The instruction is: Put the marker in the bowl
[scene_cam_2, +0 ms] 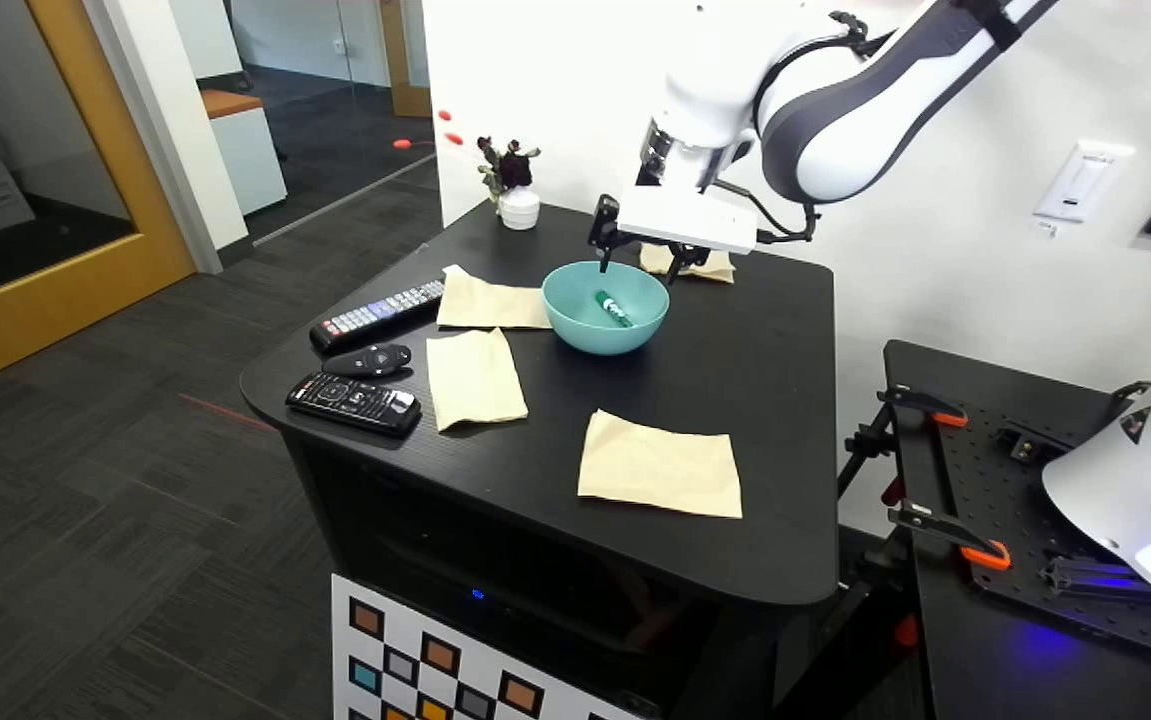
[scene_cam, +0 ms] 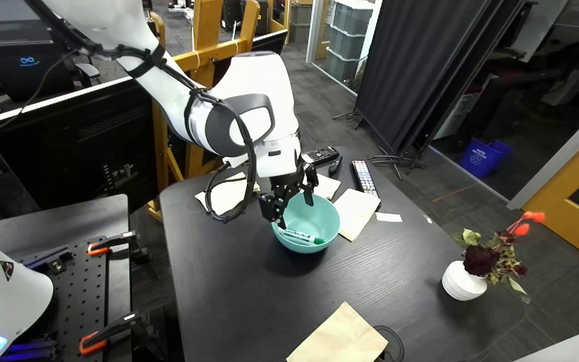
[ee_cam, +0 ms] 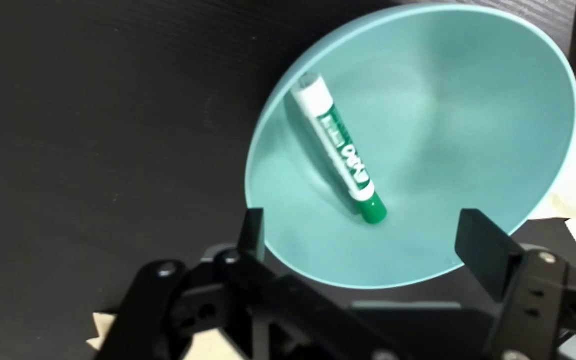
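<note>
Below my tool (ee_cam: 362, 215) I read EXPO on the marker (ee_cam: 338, 145); well apart from the tool, RECYCLING on a bin (scene_cam: 484, 157) and an infinity sign (scene_cam: 28, 61) on a chair (scene_cam: 22, 78).

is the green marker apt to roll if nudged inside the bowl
The green marker would probably roll, since it looks cylindrical, but the bowl curves upward and should likely contain it. Being straight and plastic-looking, the green marker is likely stiff and light.
</note>
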### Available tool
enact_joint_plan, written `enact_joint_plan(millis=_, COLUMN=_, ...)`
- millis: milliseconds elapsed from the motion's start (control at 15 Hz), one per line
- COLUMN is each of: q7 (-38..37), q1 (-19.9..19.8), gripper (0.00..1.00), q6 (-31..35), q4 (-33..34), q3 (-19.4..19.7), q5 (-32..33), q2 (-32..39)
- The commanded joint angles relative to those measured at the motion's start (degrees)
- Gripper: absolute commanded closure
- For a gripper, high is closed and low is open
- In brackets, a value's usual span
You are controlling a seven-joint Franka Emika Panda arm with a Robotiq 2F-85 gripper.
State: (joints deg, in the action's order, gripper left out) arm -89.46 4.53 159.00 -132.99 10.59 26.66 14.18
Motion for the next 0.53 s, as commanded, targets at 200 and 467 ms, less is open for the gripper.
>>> enact_joint_plan(millis=200, q7=0.54, q1=1.33, gripper=0.0, q6=0.27, q4=0.41, q3=1.05, q5=-0.67, q2=0.32)
enact_joint_plan(millis=467, q7=0.55, q1=1.4, gripper=0.0, q6=0.3, q4=0.49, q3=1.06, q5=-0.69, q2=0.44)
